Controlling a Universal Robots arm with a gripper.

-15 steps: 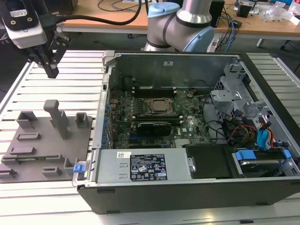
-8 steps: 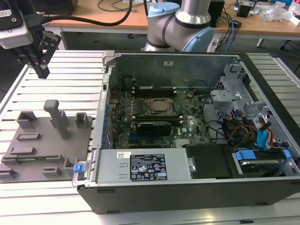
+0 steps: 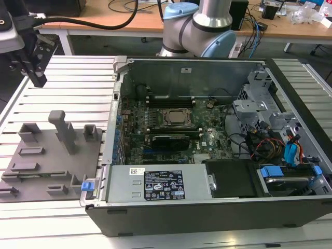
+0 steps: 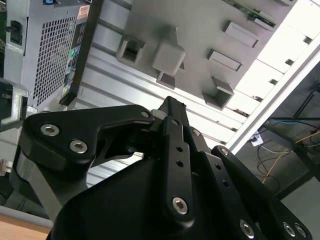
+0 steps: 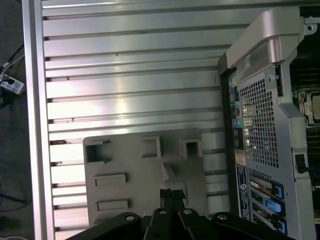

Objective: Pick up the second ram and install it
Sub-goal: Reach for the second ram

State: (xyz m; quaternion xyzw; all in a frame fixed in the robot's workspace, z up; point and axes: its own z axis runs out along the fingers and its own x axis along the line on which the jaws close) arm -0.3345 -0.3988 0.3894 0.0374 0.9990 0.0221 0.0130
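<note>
1. Pincer (image 5: 172, 194): fingers closed tip to tip with nothing between them. It hangs above the counter (image 5: 125, 60), close to the grey holder (image 5: 145, 170).
2. Ram (image 4: 250, 14): probably the thin greenish strip at the holder's end farthest from the pincer. Not certain.
3. Judgement: open the pincer before descending, grip the stick mid-length by its long faces, and lift it straight and level.
4. Hard to read: the strip runs off the frame edge. Its chips and how it sits in its slot cannot be made out.

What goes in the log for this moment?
claw: shut | position: over grey tray | computer case: open, beside tray
</note>
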